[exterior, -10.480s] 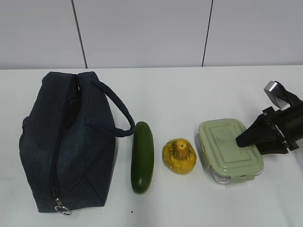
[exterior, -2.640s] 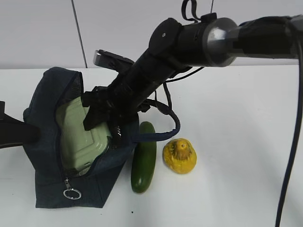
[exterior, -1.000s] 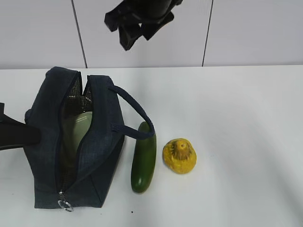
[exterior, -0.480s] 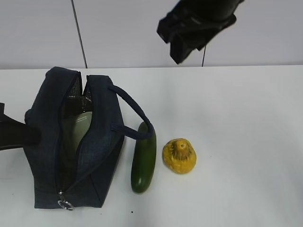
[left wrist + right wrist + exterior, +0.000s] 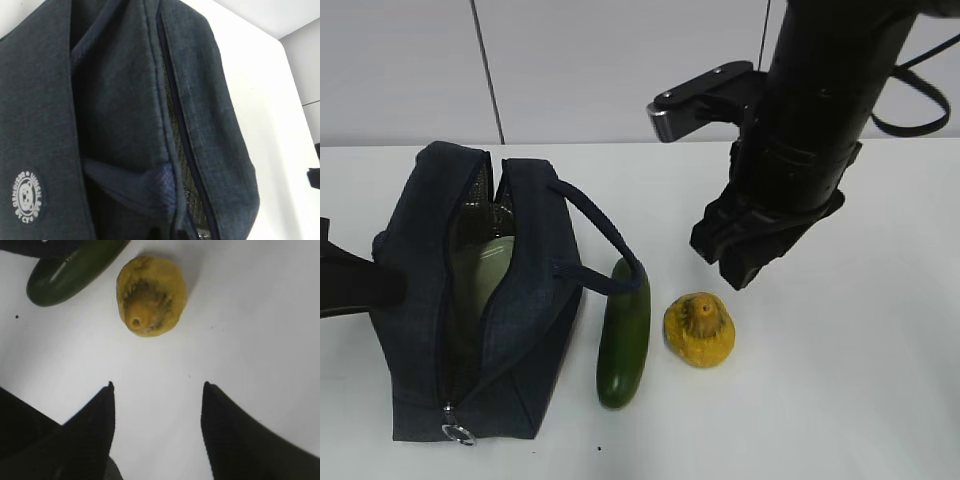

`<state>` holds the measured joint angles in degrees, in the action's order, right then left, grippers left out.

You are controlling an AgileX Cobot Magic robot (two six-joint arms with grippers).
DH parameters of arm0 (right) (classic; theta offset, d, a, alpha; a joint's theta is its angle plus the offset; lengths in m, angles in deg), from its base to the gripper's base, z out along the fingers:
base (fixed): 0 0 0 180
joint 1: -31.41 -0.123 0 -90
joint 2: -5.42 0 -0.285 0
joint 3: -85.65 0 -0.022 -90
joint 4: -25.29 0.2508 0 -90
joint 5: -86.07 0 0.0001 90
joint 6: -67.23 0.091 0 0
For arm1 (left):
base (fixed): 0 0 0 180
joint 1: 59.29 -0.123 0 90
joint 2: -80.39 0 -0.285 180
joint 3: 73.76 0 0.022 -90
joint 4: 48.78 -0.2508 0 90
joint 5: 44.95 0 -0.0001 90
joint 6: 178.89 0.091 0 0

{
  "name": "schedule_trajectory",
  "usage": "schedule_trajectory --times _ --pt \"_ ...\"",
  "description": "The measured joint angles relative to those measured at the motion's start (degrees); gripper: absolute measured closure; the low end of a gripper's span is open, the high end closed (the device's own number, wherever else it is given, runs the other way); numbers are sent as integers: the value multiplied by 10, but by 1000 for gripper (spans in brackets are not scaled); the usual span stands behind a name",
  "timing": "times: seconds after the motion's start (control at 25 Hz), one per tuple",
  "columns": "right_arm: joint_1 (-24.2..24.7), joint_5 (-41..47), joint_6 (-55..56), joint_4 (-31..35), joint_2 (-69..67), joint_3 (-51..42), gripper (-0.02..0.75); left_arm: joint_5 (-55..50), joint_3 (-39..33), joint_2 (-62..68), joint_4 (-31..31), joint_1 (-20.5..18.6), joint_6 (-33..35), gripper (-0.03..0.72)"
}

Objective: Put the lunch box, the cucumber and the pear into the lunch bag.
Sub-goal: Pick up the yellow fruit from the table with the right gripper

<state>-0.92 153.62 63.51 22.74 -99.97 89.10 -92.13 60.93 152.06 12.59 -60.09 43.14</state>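
- Right gripper: jaws apart, empty, hovering; pear at its 7 o'clock.
- Cucumber at pear's 9 o'clock.
- Lunch box inside unzipped lunch bag.
- Left gripper: closed at the bag's 9 o'clock.

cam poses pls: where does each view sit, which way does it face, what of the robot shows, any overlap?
Exterior: front of the table, slanting down on lunch bag, cucumber, pear; right arm shows.
Left wrist: right up against the lunch bag's fabric and zipper; right gripper's tips visible at the right edge.
Right wrist: looks down past the open right gripper at pear, cucumber.
Shared: exterior and right wrist both show pear, cucumber.
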Motion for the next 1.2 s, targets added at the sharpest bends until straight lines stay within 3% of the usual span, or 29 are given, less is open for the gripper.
schedule_trajectory --times 0.36,1.2 --pt "0 -77 -7 2 -86 0 226 0 0 0 0 0 0 703" --pt "0 -81 -8 11 -186 45 241 -1 0 0 0 0 0 703"
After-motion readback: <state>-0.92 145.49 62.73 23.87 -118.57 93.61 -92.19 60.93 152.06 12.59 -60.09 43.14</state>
